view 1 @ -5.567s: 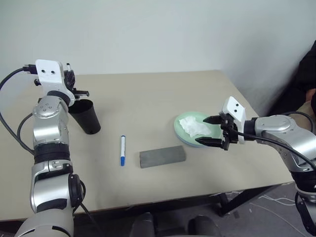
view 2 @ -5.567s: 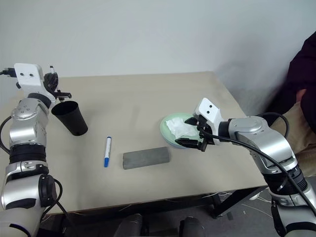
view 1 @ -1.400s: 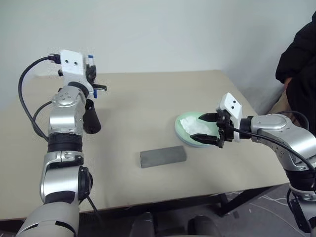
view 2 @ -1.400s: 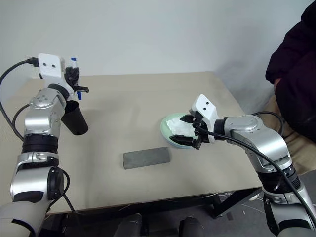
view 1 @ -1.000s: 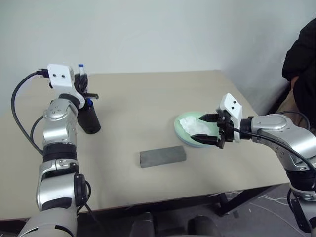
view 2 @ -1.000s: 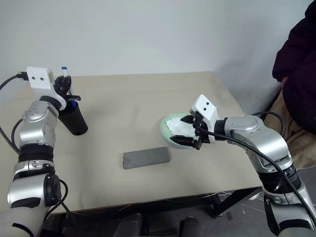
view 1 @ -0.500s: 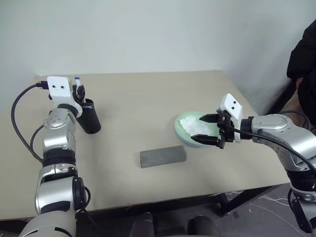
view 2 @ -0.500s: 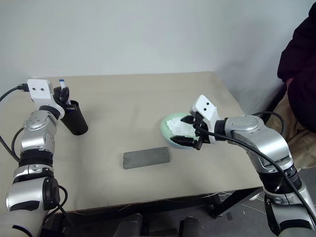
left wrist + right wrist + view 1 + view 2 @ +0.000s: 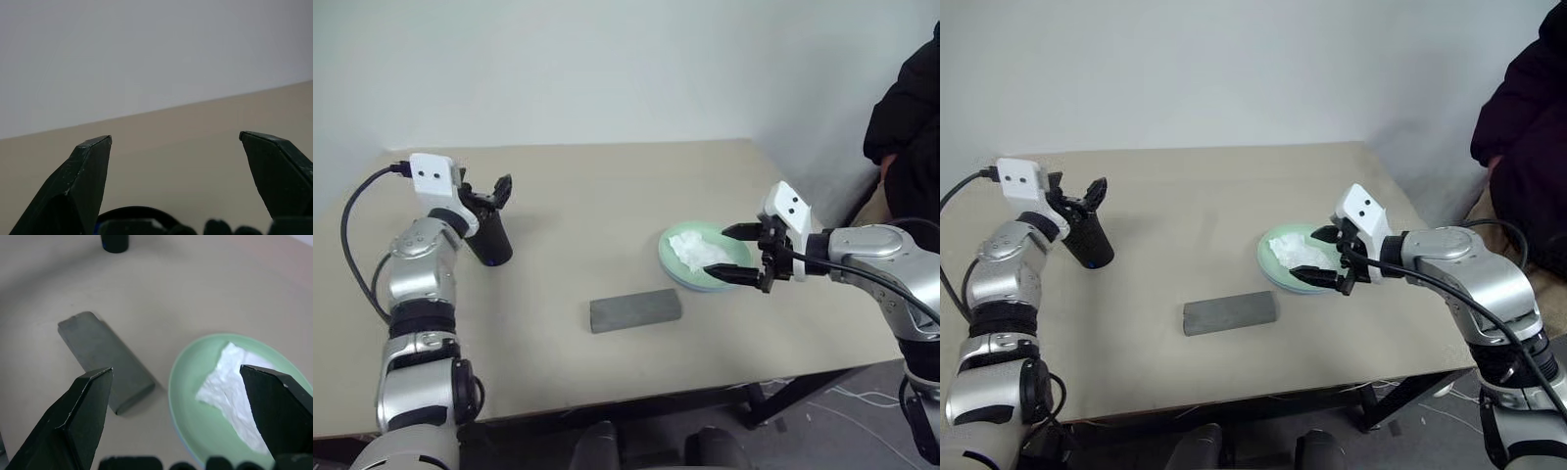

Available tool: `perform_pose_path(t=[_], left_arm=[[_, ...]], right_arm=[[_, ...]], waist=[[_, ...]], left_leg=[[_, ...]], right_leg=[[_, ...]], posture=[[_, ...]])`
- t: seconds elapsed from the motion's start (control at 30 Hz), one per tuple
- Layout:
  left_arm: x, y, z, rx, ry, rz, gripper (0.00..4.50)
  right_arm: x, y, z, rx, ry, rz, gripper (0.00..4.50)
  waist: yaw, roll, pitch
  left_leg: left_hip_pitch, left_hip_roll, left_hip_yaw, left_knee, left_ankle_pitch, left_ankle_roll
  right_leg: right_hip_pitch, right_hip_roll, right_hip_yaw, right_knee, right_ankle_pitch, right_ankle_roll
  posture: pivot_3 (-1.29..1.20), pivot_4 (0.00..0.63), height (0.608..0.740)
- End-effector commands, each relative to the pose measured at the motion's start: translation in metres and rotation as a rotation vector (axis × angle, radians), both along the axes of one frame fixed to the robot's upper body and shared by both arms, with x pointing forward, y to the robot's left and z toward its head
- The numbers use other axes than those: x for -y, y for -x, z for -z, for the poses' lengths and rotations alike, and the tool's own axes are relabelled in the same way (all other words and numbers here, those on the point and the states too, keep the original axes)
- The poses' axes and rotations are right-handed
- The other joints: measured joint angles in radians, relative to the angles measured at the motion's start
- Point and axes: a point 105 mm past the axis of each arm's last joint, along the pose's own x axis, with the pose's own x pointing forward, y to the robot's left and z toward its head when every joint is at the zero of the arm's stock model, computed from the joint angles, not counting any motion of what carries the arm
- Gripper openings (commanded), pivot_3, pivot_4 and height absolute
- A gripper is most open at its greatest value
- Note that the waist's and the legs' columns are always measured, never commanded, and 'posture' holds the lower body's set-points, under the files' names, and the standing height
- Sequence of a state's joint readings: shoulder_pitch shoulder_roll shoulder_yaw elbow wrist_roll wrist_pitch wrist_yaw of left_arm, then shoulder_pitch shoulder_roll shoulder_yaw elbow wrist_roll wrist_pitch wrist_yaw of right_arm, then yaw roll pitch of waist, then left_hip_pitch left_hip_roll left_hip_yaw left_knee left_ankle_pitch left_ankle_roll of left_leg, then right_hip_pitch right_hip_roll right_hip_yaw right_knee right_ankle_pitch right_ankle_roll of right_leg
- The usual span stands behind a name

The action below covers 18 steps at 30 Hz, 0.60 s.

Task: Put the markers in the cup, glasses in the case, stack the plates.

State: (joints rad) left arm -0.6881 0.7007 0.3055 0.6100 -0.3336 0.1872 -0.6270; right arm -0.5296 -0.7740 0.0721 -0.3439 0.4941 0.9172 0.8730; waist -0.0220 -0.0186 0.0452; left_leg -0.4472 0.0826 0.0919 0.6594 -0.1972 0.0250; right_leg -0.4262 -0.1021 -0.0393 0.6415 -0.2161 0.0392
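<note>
Left gripper (image 9: pixel 489 192) sat at the black cup (image 9: pixel 490 238) in the frame's upper left, fingers spread wide and empty. I'd have lifted straight up so the cup didn't tip. Right gripper (image 9: pixel 736 257), also wide, hovered over the mint plate (image 9: pixel 677 264) at center-right; grey case (image 9: pixel 635 310) lay closed mid-surface.

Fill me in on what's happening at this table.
A two-armed robot is tidying the table. Its left end effector is open just above the black cup, having let the blue-capped marker go into it. Its right end effector hovers open over the mint green plate, which holds a crumpled white tissue. The grey case lies shut mid-table.
</note>
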Motion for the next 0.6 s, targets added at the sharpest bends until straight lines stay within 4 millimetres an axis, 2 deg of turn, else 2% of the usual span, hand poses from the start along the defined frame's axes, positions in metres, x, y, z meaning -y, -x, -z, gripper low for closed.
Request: perform_pose_path(t=[0.03,0.17,0.3,0.37,0.5,0.6], left_arm=[[-0.007,0.018,-0.027,0.019,0.005,0.128,4.48],[-0.015,0.036,-0.016,-0.084,-0.069,0.246,4.48],[-0.027,0.041,-0.015,-0.094,-0.055,0.239,4.48],[-0.023,0.040,-0.016,-0.084,-0.033,0.252,4.48],[0.001,0.044,0.001,-0.114,-0.005,0.343,4.48],[0.013,0.046,0.001,-0.119,0.008,0.359,4.48]], right_arm=[[0.010,-0.003,-0.019,0.080,-0.009,0.038,4.50],[0.013,-0.004,-0.023,0.091,-0.015,0.061,4.50],[0.005,-0.005,-0.025,0.097,-0.040,0.056,4.50],[-0.004,-0.007,-0.025,0.094,-0.060,0.049,4.50],[-0.022,-0.005,-0.021,0.084,-0.088,0.012,4.50],[-0.028,-0.004,-0.021,0.081,-0.101,0.001,4.50]], waist=[[-0.003,0.001,0.000],[-0.001,0.001,0.000],[0.004,0.000,0.000],[0.003,0.000,0.000],[0.003,0.001,0.000],[0.001,0.001,0.000]], left_leg=[[0.000,0.000,0.000,0.000,0.000,0.000],[0.001,0.000,0.001,-0.001,0.000,0.000],[0.001,0.001,0.000,0.000,0.000,0.000],[0.001,0.001,0.000,-0.001,0.000,0.000],[0.001,0.002,0.001,-0.003,0.000,0.000],[0.001,0.002,0.002,-0.004,0.000,0.000]], right_leg=[[0.000,0.000,0.000,0.000,0.000,0.000],[-0.001,-0.001,0.000,0.000,-0.001,0.001],[-0.001,-0.001,-0.002,-0.001,-0.001,0.001],[-0.001,-0.002,-0.002,-0.001,-0.001,0.001],[-0.002,-0.002,-0.002,-0.001,-0.001,0.001],[-0.003,-0.001,-0.002,-0.001,0.000,0.000]], posture=[[0.00,0.000,0.740],[0.00,0.000,0.740],[0.00,0.000,0.740],[0.00,0.000,0.740],[0.00,0.000,0.740],[0.00,0.000,0.740]])
